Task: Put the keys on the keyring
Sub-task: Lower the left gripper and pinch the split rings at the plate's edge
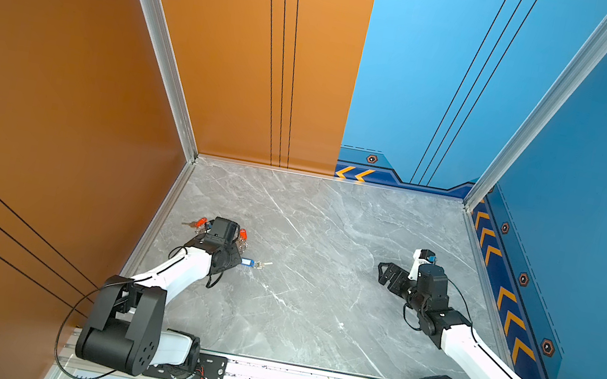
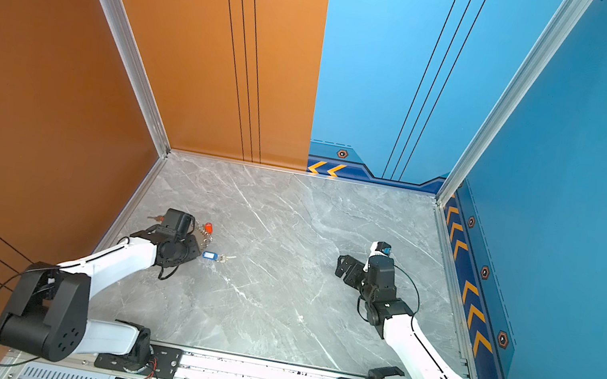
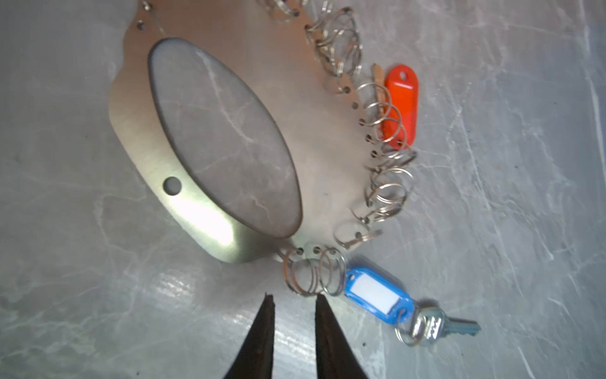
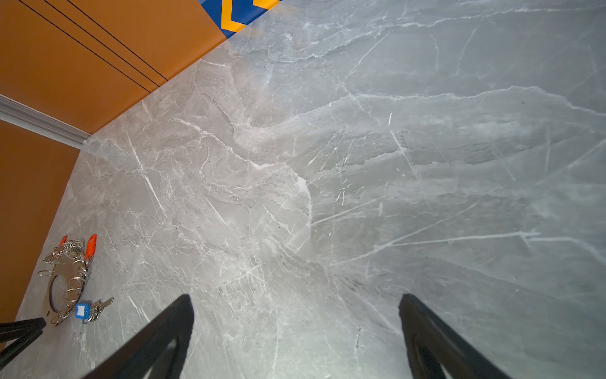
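1. Keyring point(image 3: 131, 124): lies flat on the table point(image 1: 318, 286) at the left, close to the left wall, partly under the left gripper point(image 3: 294, 297).
2. Left gripper: hovers just short of the split rings point(image 3: 313, 272) at the keyring's near end; jaws narrow, nothing between them.
3. Right gripper point(image 4: 296, 300): stands wide and empty, well apart at the right.
4. Step in hand, as judged: pinching one ring or the blue tag point(image 3: 377, 295). Best done by centring on a single ring, closing gently, sparing the neighbours and the metal edge.
5. Long axis of the keyring: apparently near to far, along the wall; red tag point(image 3: 401, 105) beside its right rim.
6. Blue-tagged key point(image 3: 437, 325): lies flat, long axis left to right, blade pointing right, tag end just beside the rings; threaded or not, cannot tell.
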{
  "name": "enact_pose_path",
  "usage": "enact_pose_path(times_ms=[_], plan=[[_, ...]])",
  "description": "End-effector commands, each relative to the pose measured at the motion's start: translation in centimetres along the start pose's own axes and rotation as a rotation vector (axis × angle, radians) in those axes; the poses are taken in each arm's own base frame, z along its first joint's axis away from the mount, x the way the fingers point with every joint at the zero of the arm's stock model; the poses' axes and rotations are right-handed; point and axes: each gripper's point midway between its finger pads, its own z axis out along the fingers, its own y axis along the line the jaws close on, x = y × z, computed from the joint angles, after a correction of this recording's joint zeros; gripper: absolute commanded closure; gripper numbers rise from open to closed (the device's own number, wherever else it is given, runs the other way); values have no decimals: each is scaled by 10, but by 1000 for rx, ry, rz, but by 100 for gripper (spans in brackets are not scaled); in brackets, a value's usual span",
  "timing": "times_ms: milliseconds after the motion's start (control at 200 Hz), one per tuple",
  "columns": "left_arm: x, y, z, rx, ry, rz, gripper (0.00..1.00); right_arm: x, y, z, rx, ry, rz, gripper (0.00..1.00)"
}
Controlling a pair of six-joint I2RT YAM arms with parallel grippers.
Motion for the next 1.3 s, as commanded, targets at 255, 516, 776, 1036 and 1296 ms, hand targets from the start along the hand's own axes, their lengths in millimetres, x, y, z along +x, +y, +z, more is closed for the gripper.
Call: enact_pose_path(times_ms=[255, 516, 776, 1036, 1296], plan=[[-3, -15, 0, -112, 8, 202, 71, -6, 5, 0, 0, -4, -19, 1], [-17, -21, 14, -126, 32, 229, 68, -7, 6, -1, 1, -6, -23, 1], [-17, -28, 28, -91, 58, 249, 67, -6, 7, -1, -1, -3, -24, 1], [-15, -32, 34, -70, 73, 259, 71, -6, 6, -1, 1, -2, -25, 1], [-21, -38, 33, -51, 45, 280, 75, -5, 7, 0, -1, 3, -25, 1]])
